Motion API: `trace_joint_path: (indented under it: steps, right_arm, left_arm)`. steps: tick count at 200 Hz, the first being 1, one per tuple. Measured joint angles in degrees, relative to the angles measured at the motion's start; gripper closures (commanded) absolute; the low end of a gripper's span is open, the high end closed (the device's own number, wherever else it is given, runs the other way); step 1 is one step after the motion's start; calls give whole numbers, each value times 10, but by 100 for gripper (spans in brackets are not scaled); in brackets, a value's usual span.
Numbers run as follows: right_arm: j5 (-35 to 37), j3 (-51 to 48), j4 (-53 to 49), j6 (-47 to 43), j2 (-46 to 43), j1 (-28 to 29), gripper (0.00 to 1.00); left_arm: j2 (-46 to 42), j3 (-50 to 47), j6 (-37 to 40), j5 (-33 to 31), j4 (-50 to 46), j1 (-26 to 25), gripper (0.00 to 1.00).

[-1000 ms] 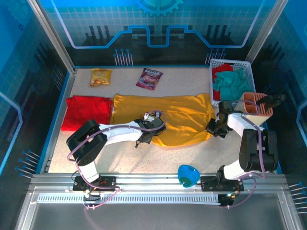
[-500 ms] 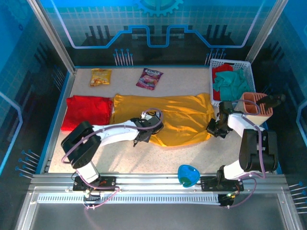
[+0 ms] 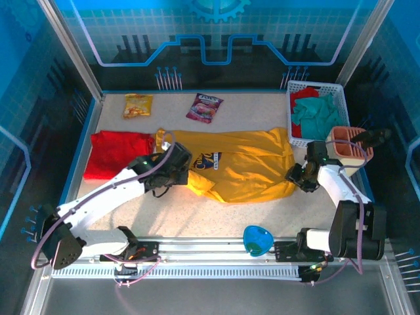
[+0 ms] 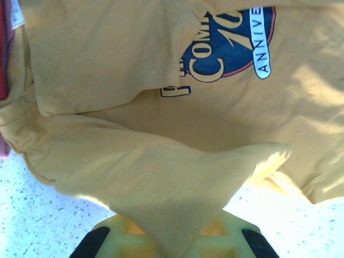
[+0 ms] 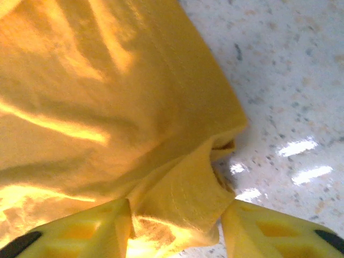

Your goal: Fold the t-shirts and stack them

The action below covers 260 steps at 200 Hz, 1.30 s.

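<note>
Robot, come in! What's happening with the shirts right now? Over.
Left gripper shut on yellow t-shirt, edge lifted. Right gripper part open at its right edge. Red t-shirt flat at left. Snack packets at far edge, out of the way.

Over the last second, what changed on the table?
The left gripper, shut on the near hem of the yellow t-shirt, dragged it back and leftward; the chest print now shows. The right gripper opened part way at the shirt's right edge, barely shifting. The red t-shirt, snack packets and basket stayed put.
</note>
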Motion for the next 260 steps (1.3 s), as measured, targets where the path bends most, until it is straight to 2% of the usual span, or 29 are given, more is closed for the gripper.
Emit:
trace_joint_path:
  steps: [14,36,56,77,90,139,180,216,260]
  right_arm:
    - [4,-17,-1,3,-10,-5,62]
    - [4,-28,-5,4,-10,-8,62]
    - [5,-28,-5,4,-7,-9,52]
    - [5,-28,-6,6,-6,-10,34]
    - [6,-28,-9,4,-6,-10,32]
    - [15,-29,-51,20,-50,-13,44]
    - [38,-38,-88,56,-108,-14,45]
    - [37,-62,-101,76,-101,-14,49]
    - [36,-91,-104,97,-103,-13,50]
  left_arm:
    - [-16,0,0,11,-1,23,100]
    - [-25,0,1,21,-1,51,100]
    - [-25,0,2,30,-1,68,100]
    - [-25,3,3,35,-1,87,100]
    - [-24,7,2,38,1,98,100]
    - [7,18,0,59,32,127,100]
    - [30,30,0,78,63,165,100]
    - [53,45,1,104,91,196,100]
    - [57,48,1,117,103,207,100]
